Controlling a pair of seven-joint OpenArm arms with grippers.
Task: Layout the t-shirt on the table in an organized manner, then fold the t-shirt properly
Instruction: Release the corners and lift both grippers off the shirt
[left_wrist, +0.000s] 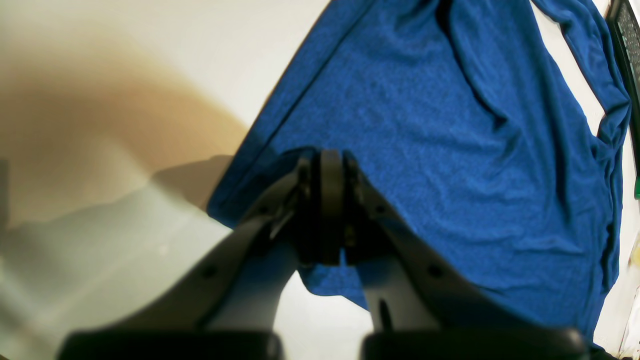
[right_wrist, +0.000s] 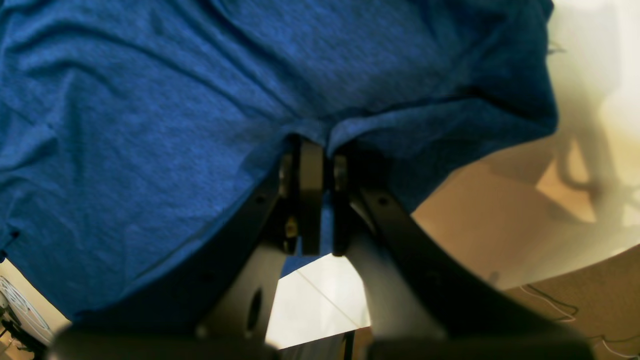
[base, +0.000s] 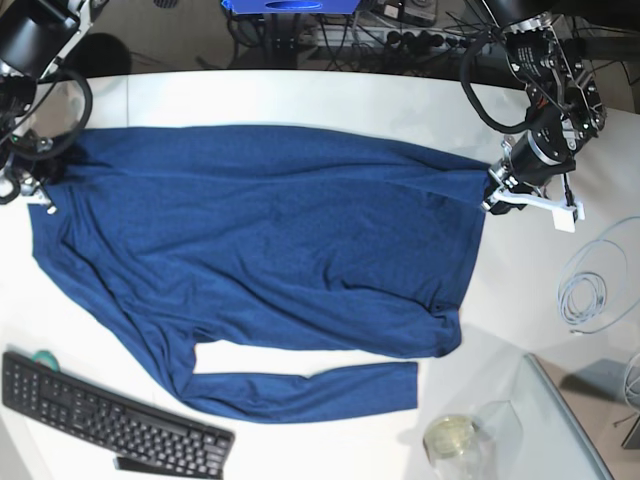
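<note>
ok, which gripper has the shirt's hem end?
The left gripper: it pinches the sleeveless end of the shirt; the right gripper holds the sleeve end.
</note>
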